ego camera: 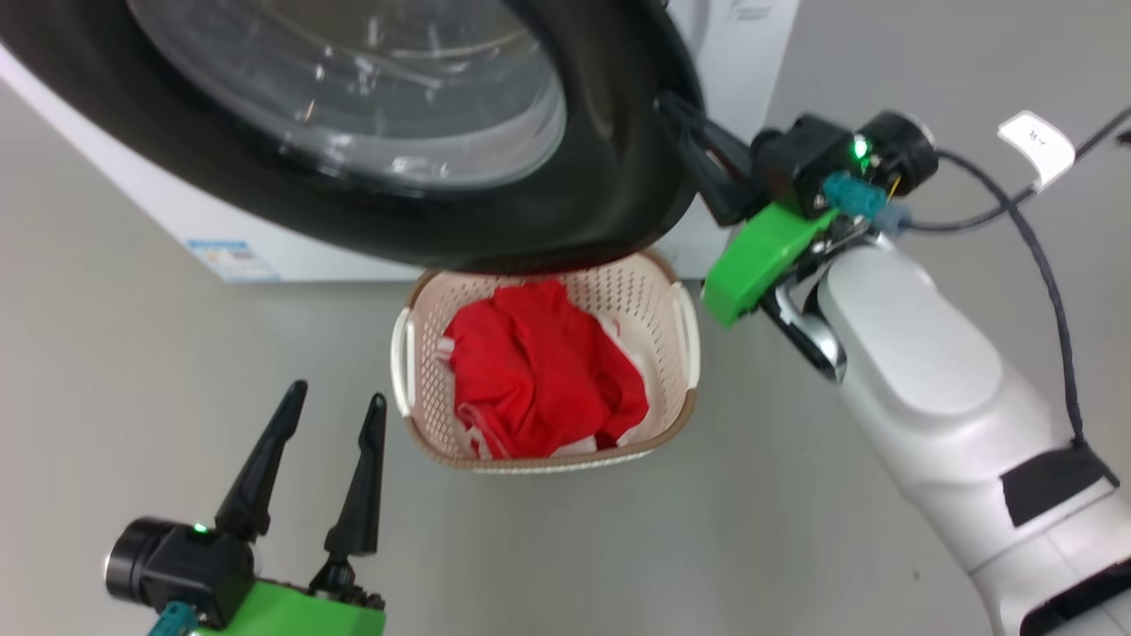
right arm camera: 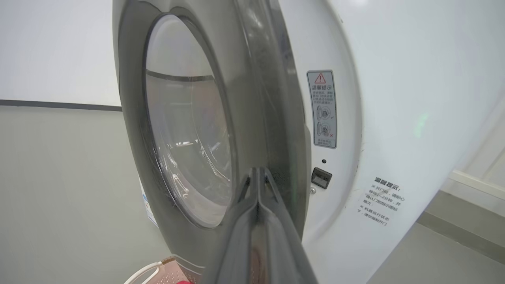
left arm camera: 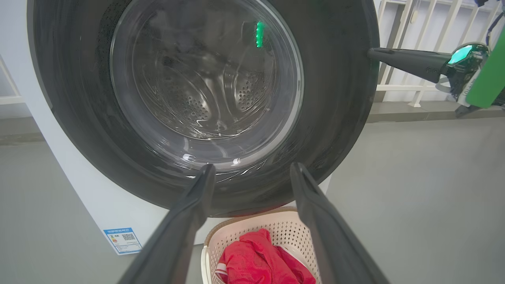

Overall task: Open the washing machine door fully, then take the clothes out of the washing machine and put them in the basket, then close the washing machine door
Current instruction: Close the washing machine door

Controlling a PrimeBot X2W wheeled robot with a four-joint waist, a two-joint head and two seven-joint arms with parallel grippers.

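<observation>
The washing machine door (ego camera: 574, 177) has a glossy black rim and a glass bowl, and stands a little ajar from the white washing machine (right arm camera: 394, 98). A narrow gap shows beside the latch hole (right arm camera: 321, 177). My right gripper (ego camera: 669, 102) is shut, its fingertips (right arm camera: 258, 173) pressed together against the outer face of the door's rim (left arm camera: 335, 98). The red clothes (ego camera: 539, 371) lie in the cream basket (ego camera: 415, 300) on the floor below the door. At the lower left my left gripper (ego camera: 338, 393) is open and holds nothing, pointing at the door glass (left arm camera: 205, 79).
Grey floor surrounds the basket. A black cable (ego camera: 1043, 265) runs along my right forearm, near a white tag (ego camera: 1036, 146). A white railing (left arm camera: 414, 23) stands beyond the machine. A blue label (ego camera: 225, 261) marks the machine's lower front.
</observation>
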